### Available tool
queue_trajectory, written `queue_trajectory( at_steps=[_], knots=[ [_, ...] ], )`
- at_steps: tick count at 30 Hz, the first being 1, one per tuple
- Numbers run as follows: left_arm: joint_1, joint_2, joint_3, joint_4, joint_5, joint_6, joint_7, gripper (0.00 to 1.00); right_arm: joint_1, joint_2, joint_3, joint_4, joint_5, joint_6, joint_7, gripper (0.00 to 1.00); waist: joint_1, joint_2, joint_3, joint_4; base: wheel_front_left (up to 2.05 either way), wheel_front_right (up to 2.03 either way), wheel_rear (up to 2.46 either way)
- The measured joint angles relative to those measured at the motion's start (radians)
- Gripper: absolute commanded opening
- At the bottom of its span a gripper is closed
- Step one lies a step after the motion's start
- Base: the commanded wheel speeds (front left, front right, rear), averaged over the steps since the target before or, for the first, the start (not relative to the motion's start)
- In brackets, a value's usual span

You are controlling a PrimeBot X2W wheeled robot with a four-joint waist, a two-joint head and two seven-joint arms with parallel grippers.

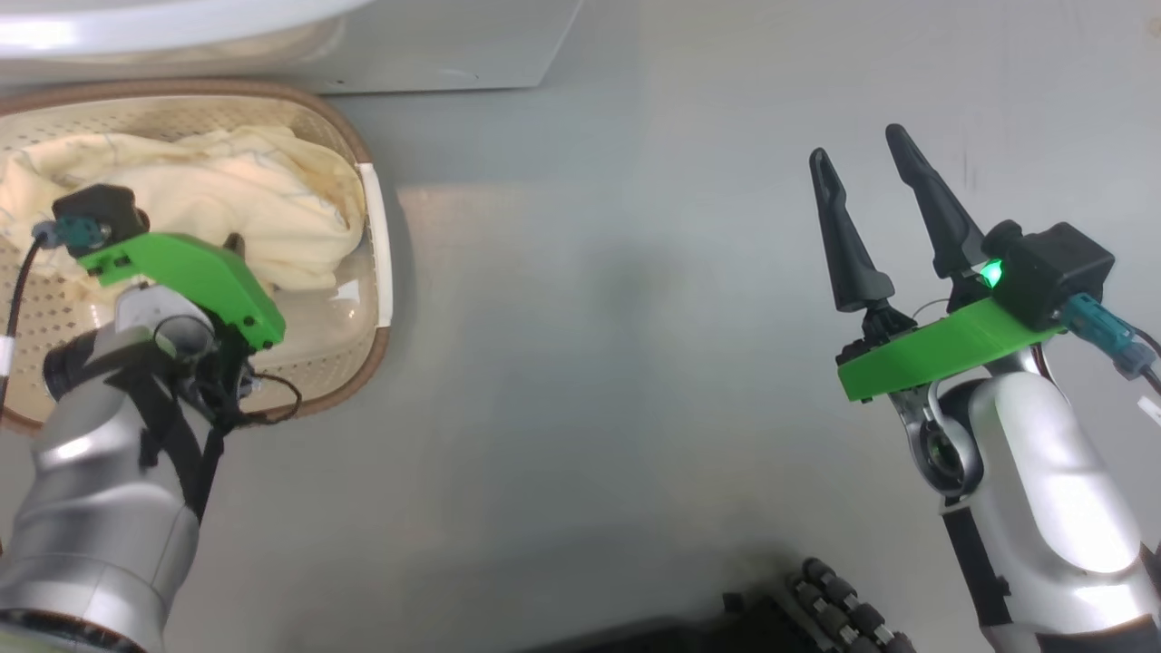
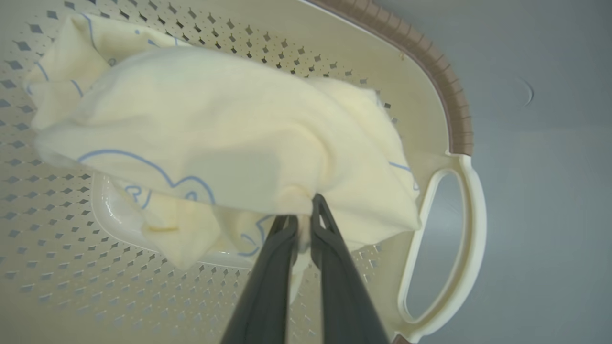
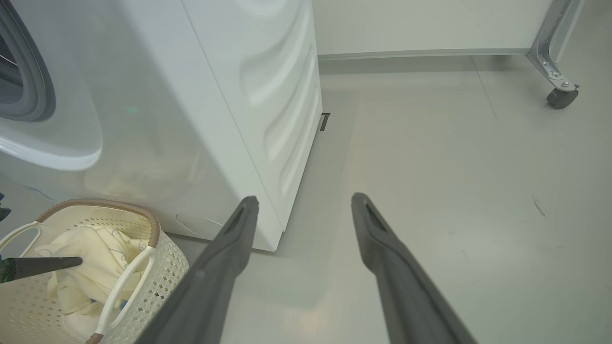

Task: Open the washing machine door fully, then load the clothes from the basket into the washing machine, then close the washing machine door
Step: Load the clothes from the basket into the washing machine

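Closest to my left wrist camera, my left claw (image 2: 302,215) was closed on the clothes (image 2: 229,129), with a fold of the cloth bunched up between the two dark fingertips. They lay in the basket (image 2: 444,95), heaped toward its middle and toward the end with the white handle (image 2: 471,229). Nothing but that pale yellow cloth and small bits of something blue under it could be made out inside. Diamond-shaped holes ran over the cream walls and base of the basket, and a brown band ran along its rim. Under the cloth a glossy white patch (image 2: 110,210) showed on the base, partly covered.

As for the clothes, they were soft and creased, a pale buttery yellow, with thin blue outlines drawn in loops across them. One edge drooped past my fingers toward the handle.

From my head I saw the basket standing on the grey floor (image 1: 635,363), just beside the foot of the washing machine (image 3: 191,95). From my right wrist the machine was a big white box with ribbed side panels, and the grey rubber ring (image 3: 40,86) of its opening showed at the edge of the view.

My right claw (image 1: 856,143) hung over bare floor, well apart from the basket, its fingers spread wide and holding nothing.
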Motion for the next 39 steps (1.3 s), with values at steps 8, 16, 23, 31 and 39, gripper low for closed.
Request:
queue_trajectory(
  at_steps=[8, 16, 23, 31, 39],
  knots=[
    [0.135, 0.010, -0.083, -0.084, -0.042, -0.002, -0.090, 0.00, 0.014, -0.007, -0.003, 0.026, 0.007, 0.000, 0.000, 1.00, 0.0000, 0.0000, -0.123, 0.037, 0.00, 0.00, 0.00],
    [0.221, 0.037, -0.174, -0.142, -0.052, -0.002, -0.223, 0.00, 0.065, -0.016, -0.006, 0.053, 0.016, 0.000, 0.000, 1.00, 0.0000, 0.0000, -0.244, 0.065, 0.00, 0.00, 0.00],
    [0.259, 0.056, -0.202, -0.190, -0.081, -0.002, -0.282, 0.00, 0.088, -0.027, -0.008, 0.065, 0.024, 0.000, 0.000, 1.00, -0.0001, 0.0000, -0.316, 0.086, 0.00, 0.00, 0.00],
    [0.331, 0.086, -0.088, -0.345, -0.035, -0.002, -0.294, 0.00, 0.138, -0.031, -0.012, 0.076, 0.025, 0.000, 0.000, 1.00, -0.0001, 0.0000, -0.411, 0.116, 0.00, 0.00, 0.00],
    [0.482, 0.072, 0.067, -0.508, 0.087, -0.002, -0.294, 0.00, 0.177, -0.034, -0.019, 0.084, 0.035, 0.000, 0.000, 1.00, -0.0001, 0.0000, -0.490, 0.138, 0.00, 0.00, 0.00]
  ],
)
